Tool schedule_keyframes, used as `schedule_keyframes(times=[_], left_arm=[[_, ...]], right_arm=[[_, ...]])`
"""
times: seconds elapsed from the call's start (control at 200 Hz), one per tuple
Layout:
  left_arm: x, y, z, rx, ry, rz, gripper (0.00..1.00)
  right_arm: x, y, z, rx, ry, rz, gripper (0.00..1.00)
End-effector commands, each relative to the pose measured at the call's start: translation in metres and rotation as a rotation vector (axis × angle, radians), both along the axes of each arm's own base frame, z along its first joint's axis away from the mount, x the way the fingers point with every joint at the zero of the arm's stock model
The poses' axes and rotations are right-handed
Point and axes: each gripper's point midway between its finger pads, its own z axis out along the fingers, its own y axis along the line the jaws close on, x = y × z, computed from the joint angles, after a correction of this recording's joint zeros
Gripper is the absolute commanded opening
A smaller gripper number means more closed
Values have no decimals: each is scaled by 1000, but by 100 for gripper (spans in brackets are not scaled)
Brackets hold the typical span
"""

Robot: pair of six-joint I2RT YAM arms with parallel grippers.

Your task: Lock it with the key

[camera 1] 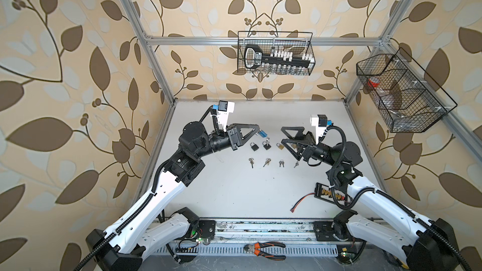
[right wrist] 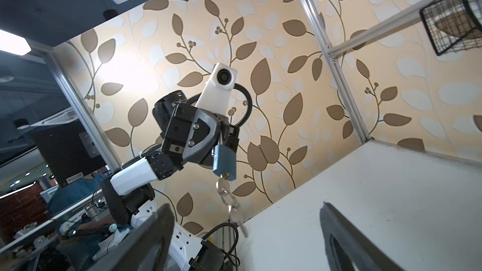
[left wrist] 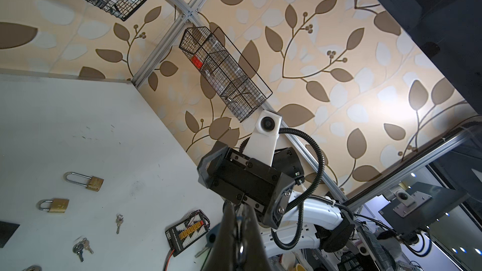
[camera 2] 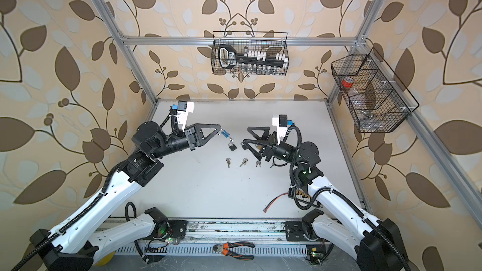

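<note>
A blue padlock (camera 1: 263, 134) (camera 2: 226, 134) (right wrist: 224, 161) hangs above the white table (camera 1: 234, 199). My left gripper (camera 1: 258, 128) (camera 2: 220, 129) (left wrist: 238, 220) is shut on its shackle. A key (right wrist: 223, 185) sits in the keyhole at the lock's lower end. From it a ring and a second key (right wrist: 238, 216) dangle. My right gripper (camera 1: 283, 134) (camera 2: 245, 135) (right wrist: 245, 204) is open and faces the lock from the right, a short way off. In the right wrist view the dangling key hangs between its two fingers (right wrist: 156, 230) without touching them.
On the table below lie two black padlocks (camera 1: 253, 146), two brass padlocks (left wrist: 86, 179) (left wrist: 56, 205) and several key sets (camera 1: 266, 162). A circuit board (camera 1: 330, 192) with a red wire lies near the right arm. Pliers (camera 1: 263, 250) lie on the front rail. Wire baskets (camera 1: 275, 53) (camera 1: 401, 92) hang on the walls.
</note>
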Motion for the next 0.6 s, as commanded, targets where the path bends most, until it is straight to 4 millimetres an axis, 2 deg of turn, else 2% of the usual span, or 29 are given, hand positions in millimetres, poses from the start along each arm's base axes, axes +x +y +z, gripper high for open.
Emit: schedule_keyframes(times=[0.0,0.13,0.245,0.425,0.595], left_arm=[[-20,4,34,-67,-113,-43,0],[-20,5,35,-76,-109,-41,0],[-21,5,36,-79,-107,-48,0],[-24,4,36,-80,-110,-51,0],[-24,4,36,-80,-107,-54,0]], right_arm=[[-16,7,24,9,-118,53,86],[-6,20,20,-92,-165,-56,82],[-4,29,24,-148,-232,-132,79],[-1,43,26,-172,-256,-107,72],[0,52,27,-178,-265,-86,61]])
